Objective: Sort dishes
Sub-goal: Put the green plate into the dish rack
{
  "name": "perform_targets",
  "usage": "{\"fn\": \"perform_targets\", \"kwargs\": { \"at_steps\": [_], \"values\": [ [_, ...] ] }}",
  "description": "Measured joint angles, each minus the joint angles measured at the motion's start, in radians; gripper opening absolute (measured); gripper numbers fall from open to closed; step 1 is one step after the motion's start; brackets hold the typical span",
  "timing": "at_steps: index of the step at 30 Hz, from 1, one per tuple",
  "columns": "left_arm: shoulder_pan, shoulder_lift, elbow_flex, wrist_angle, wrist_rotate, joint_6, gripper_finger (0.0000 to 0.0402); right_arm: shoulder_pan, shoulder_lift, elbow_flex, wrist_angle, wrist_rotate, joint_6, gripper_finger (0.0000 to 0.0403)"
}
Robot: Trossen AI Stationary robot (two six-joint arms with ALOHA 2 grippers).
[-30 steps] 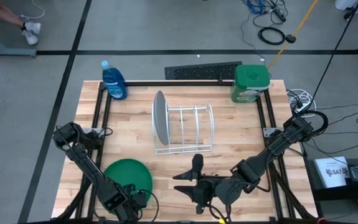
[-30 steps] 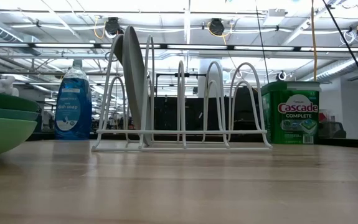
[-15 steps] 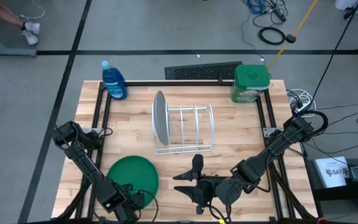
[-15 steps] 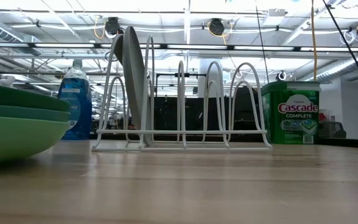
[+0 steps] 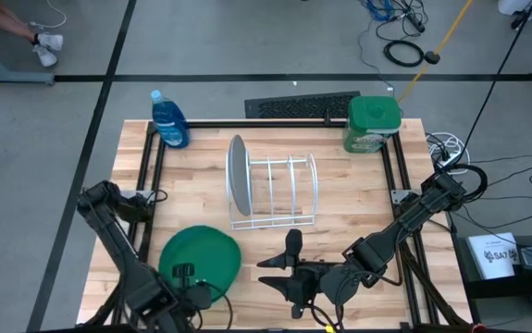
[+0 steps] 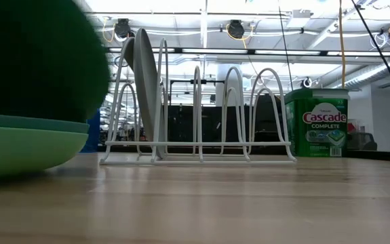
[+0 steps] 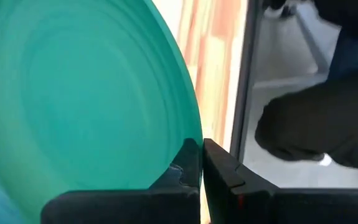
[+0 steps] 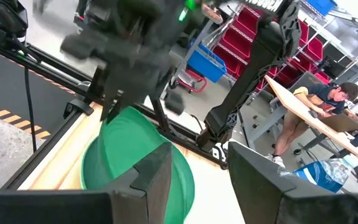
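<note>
White wire dish rack [image 5: 275,192] stands mid-table on the pale wooden table top [image 5: 358,199]; all places below are given from this rack.

Grey round flat plate [image 5: 238,176] stands on edge in the rack's end slot, the end toward the left arm; other slots hold nothing visible.

Dark green round flat plate [image 5: 200,262] lies toward the table's near edge from the rack, on the left-arm side; the low view shows it raised and tilted above two stacked plates, a teal round plate [image 6: 25,123] lying on a light green round plate [image 6: 15,148], the latter resting on the table.

Left gripper [image 5: 184,275] sits at the dark green plate's near rim, its fingers [image 7: 219,168] pressed together on the plate's edge per the left wrist view; plate fills most of that view.

Right gripper [image 5: 287,268] waits near the table's front edge, almost straight in front of the rack; fingers [image 8: 150,171] spread, nothing between them.

Blue dish-soap bottle [image 5: 169,120] stands beyond the rack at the far left corner; green detergent tub with a Cascade label [image 5: 373,124] stands beyond the rack at the far right; black keyboard-like slab [image 5: 301,106] lies behind the rack past the table's far edge.

A person [image 8: 319,109] leans over a bench in the room, seen in the right wrist view.
</note>
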Motion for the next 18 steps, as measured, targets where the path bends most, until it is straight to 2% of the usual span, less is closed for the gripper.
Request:
{"fn": "perform_targets", "kwargs": {
  "at_steps": [11,18],
  "values": [
    [-0.066,0.000,0.349,-0.158,-0.280,0.140,0.0000,0.000,0.000,0.000,-0.007,0.000,-0.004,0.0148],
    [-0.084,0.000,0.401,-0.157,-0.310,0.266,0.0000,0.005,0.000,0.000,-0.023,0.001,-0.025,0.0148]
  ]
}}
